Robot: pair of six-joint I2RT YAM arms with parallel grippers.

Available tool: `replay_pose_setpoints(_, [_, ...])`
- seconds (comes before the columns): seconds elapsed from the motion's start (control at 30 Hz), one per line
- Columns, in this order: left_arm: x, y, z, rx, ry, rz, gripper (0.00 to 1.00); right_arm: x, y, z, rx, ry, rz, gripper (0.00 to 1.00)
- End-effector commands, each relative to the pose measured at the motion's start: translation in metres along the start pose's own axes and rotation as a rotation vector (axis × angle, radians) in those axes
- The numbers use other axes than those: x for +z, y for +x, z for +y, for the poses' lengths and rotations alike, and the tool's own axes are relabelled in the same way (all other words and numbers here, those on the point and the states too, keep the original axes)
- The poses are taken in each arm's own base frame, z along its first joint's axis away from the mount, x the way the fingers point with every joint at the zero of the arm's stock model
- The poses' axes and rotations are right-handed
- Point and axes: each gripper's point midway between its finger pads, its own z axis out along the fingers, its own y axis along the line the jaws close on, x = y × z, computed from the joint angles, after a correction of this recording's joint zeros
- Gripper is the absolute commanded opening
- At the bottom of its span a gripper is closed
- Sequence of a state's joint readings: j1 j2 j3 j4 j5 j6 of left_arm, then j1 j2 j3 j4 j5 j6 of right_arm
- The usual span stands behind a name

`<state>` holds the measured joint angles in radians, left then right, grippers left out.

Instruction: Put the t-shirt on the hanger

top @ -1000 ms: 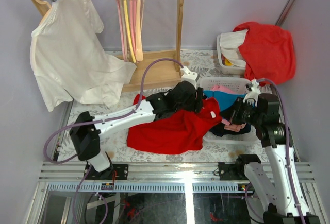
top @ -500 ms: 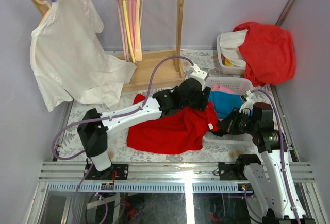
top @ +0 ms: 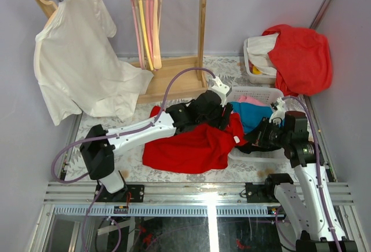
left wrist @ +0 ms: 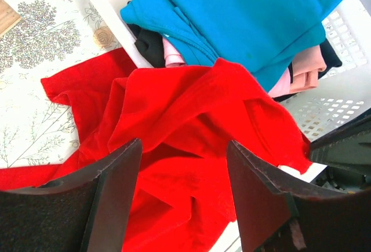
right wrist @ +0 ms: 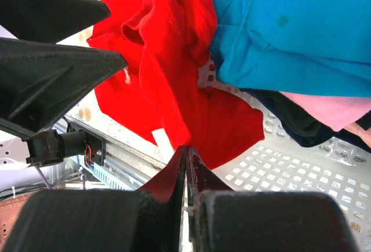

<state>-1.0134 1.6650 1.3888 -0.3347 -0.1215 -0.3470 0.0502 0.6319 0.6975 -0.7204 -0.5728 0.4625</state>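
The right gripper (right wrist: 185,149) is pinching the t-shirt (top: 185,148) tight at the laundry basket (top: 255,94) rim — the left gripper (left wrist: 182,145) is hovering beside the basket, jaws apart, holding nothing

One red t-shirt (top: 185,148) lies by the table's (top: 133,169) near edge. One white t-shirt (top: 75,61) hangs on the one rack (top: 203,26), beside one yellow hanger (top: 143,37) and some pink hangers (top: 134,26) (bunched too tightly to count). Two baskets stand along the right edge, near basket (top: 240,92) and far basket (top: 258,79), the latter under one red-orange garment (top: 301,55).
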Motion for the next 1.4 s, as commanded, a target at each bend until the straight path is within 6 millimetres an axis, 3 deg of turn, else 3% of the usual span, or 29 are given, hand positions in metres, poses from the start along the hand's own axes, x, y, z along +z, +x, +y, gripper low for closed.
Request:
replay_pose_setpoints(0.0, [0.001, -0.002, -0.002, 0.05, 0.025, -0.002, 0.6, -0.009, -0.019, 0.024, -0.015, -0.071, -0.03, 0.0])
replay_pose_setpoints(0.3, [0.022, -0.024, 0.004, 0.123, -0.027, -0.023, 0.56, -0.009, -0.027, 0.031, -0.021, -0.092, -0.027, 0.0])
replay_pose_setpoints(0.57, [0.005, -0.046, 0.035, 0.094, -0.086, -0.065, 0.55, -0.009, -0.026, 0.033, -0.022, -0.101, -0.023, 0.0])
replay_pose_setpoints(0.87, [0.009, -0.045, -0.001, 0.088, 0.114, -0.038, 0.55, -0.008, -0.028, 0.034, -0.024, -0.112, -0.029, 0.0])
replay_pose_setpoints(1.07, [-0.003, -0.039, -0.017, 0.091, 0.204, -0.05, 0.55, -0.007, -0.029, 0.035, -0.022, -0.116, -0.031, 0.0])
replay_pose_setpoints(1.37, [0.02, -0.044, -0.011, 0.116, 0.138, -0.049, 0.55, -0.005, -0.03, 0.037, -0.016, -0.13, -0.028, 0.0])
